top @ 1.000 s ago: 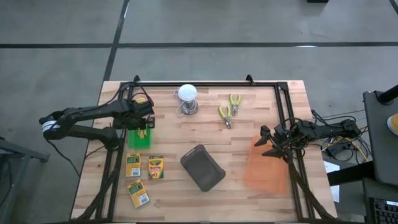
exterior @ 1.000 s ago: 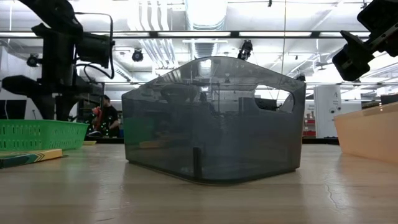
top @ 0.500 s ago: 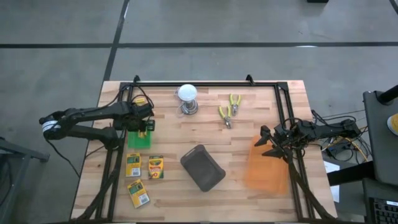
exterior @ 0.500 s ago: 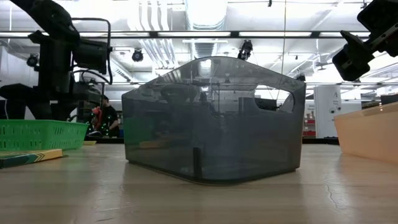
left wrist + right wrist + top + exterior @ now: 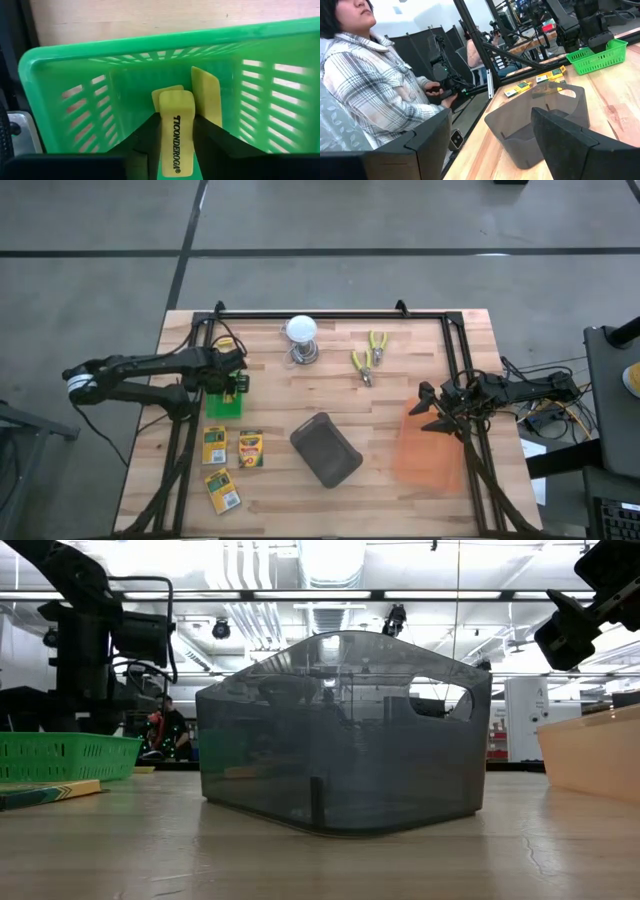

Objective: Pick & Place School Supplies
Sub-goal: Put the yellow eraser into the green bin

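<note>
The left gripper (image 5: 176,145) has sunk a little lower and slid back toward its own side of the desk (image 5: 400,395) over the last second, and it now hangs right inside the green slotted plastic basket (image 5: 224,402). That reads as the final stretch of a placement: the piece is in the bin but not yet let go. In the left wrist view the jaws are pinched on a small flat yellow eraser-like block with black lettering (image 5: 176,135), held lengthwise between the two dark fingers. Two more pale yellow pieces (image 5: 206,95) lie on the basket floor just beyond it, one touching the held block's far end.

The right gripper (image 5: 432,410) has not budged. It waits, jaws spread wide, just above the far end of the translucent orange plastic bin (image 5: 430,448) on the right side of the desk.

Three flat green-and-yellow crayon boxes (image 5: 228,465) lie untouched on the desk, just in front of the green basket. Two sit side by side and the third lies a little nearer the front edge, tilted. So the sticks look mostly dealt with and the boxes are probably next.

Mid-desk stands the smoky grey see-through plastic tub (image 5: 345,730), empty as far as the low view shows. Behind it are a white round bulb on a metal base (image 5: 302,338) and yellow-handled pliers (image 5: 370,355). A person in a plaid shirt (image 5: 380,95) sits beyond the desk.
</note>
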